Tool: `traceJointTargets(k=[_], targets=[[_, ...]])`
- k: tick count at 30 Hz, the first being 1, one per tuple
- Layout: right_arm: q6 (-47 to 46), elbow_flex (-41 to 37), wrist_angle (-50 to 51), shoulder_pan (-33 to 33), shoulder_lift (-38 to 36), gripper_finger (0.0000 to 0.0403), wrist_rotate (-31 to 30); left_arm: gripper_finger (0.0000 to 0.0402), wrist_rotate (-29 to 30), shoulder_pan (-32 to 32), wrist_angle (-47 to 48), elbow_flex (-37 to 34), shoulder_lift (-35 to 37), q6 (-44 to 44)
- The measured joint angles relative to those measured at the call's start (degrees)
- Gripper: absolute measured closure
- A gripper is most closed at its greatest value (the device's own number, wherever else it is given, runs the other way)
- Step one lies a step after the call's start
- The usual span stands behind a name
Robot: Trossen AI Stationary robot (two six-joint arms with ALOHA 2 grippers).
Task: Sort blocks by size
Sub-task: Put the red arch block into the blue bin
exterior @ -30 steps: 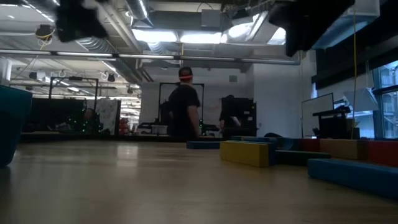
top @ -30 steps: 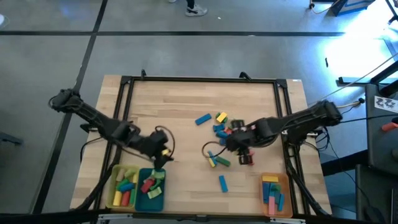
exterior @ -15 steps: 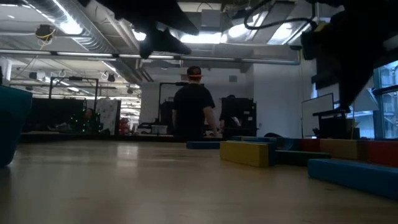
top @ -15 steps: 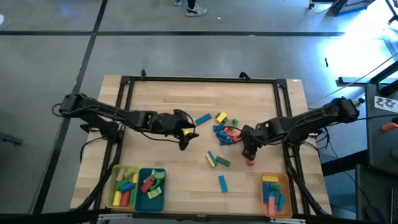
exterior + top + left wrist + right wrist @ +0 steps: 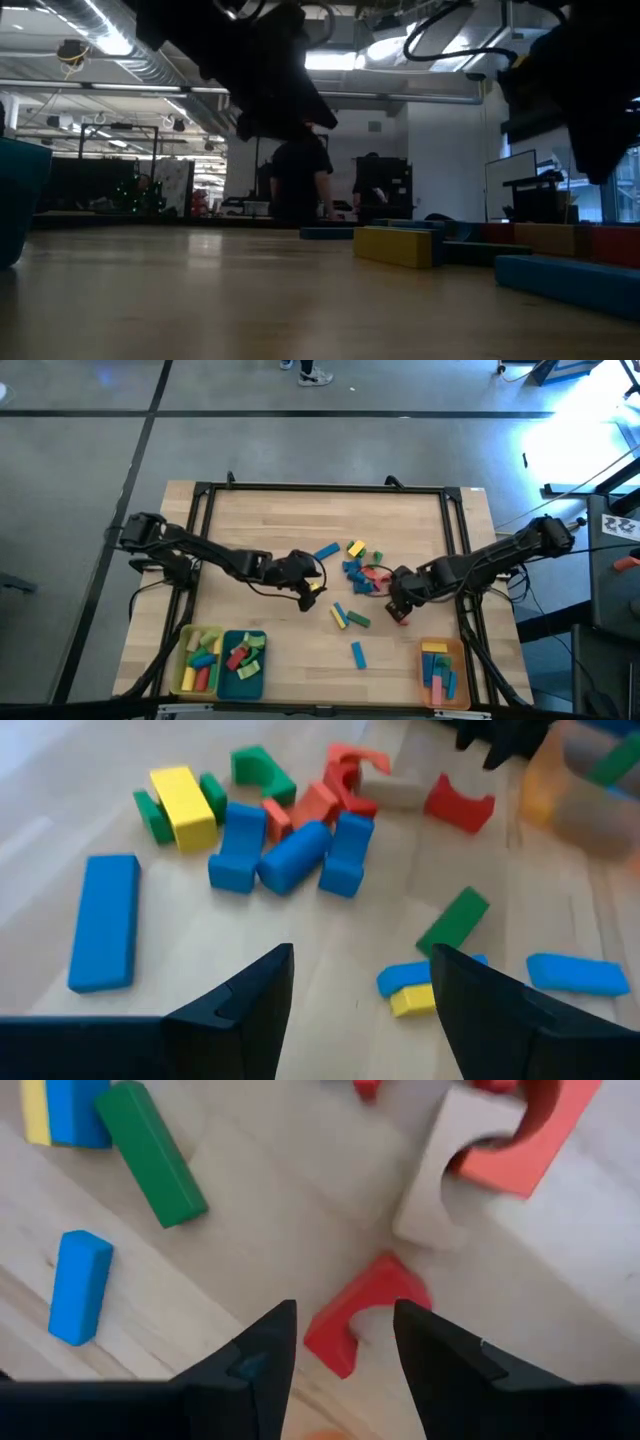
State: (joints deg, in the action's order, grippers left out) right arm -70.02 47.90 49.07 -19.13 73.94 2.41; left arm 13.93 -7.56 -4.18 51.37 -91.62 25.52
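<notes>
Three trays sat along the near edge of the table [image 5: 260, 520]: a yellow tray [image 5: 182, 663] and a teal tray [image 5: 225, 680] at the near left, both already holding blocks, and an orange tray [image 5: 458, 680] with more blocks at the near right. From the left, the left arm reached across toward the middle, and the left gripper [image 5: 308, 589] hung above bare wood just left of the loose pile, its fingers partly open with nothing between them. Right of it lay the main cluster of blocks [image 5: 358, 568]: a long blue bar [image 5: 104, 922], a yellow cube [image 5: 184, 796], green arches, several blue pieces and red arches lying close together or touching. Nearer the front lay a green bar [image 5: 452, 920] beside a blue and yellow pair [image 5: 418, 986], and a lone blue bar [image 5: 358, 654] nearer still. Farther right, the right gripper [image 5: 342, 1342] hovered over a red arch [image 5: 362, 1316] lying on the table, its fingers partly open on either side of the arch; whether they touched it could not be told.
</notes>
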Motion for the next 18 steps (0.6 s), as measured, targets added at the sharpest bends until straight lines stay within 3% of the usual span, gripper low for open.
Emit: traceJointTargets(k=[10, 18], targets=[[-16.3, 0.0, -0.2, -8.8, 3.7, 0.0230, -5.2, 0.0188, 0.0, -1.1, -3.1, 0.0, -1.3, 0.9], [-20.3, 0.0, -3.1, -11.8, 9.1, 0.0230, -9.6, 0.0188, 0.0, -2.0, -3.1, 0.0, -1.3, 1.1]])
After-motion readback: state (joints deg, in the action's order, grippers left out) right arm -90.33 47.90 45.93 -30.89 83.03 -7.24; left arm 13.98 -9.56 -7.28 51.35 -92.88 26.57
